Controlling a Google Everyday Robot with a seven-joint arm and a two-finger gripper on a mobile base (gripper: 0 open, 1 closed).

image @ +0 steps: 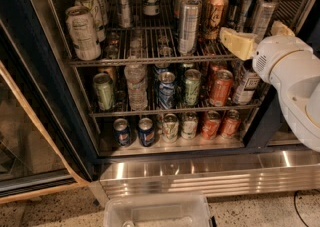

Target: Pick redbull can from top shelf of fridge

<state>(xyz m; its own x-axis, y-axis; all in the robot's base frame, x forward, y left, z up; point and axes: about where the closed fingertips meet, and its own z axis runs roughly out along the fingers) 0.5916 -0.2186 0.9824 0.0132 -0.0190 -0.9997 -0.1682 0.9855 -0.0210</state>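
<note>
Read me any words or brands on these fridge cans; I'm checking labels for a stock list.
No words can be read for certain.
The redbull can on the top shelf: print too blurred.
The white can at that shelf's left: dark print, blurred.
The blue can on the bottom rack: round logo, no legible words.
The gripper, at the top shelf's right end: no marking visible.

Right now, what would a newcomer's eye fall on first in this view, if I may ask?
The fridge, packed with cans on wire racks, fills the view, and the tall silver redbull can stands front and centre on the top shelf. From the right, the robot's white arm reaches in. Its cream gripper is at the right end of that shelf, just right of an orange-brown can and apart from the redbull can.
</note>
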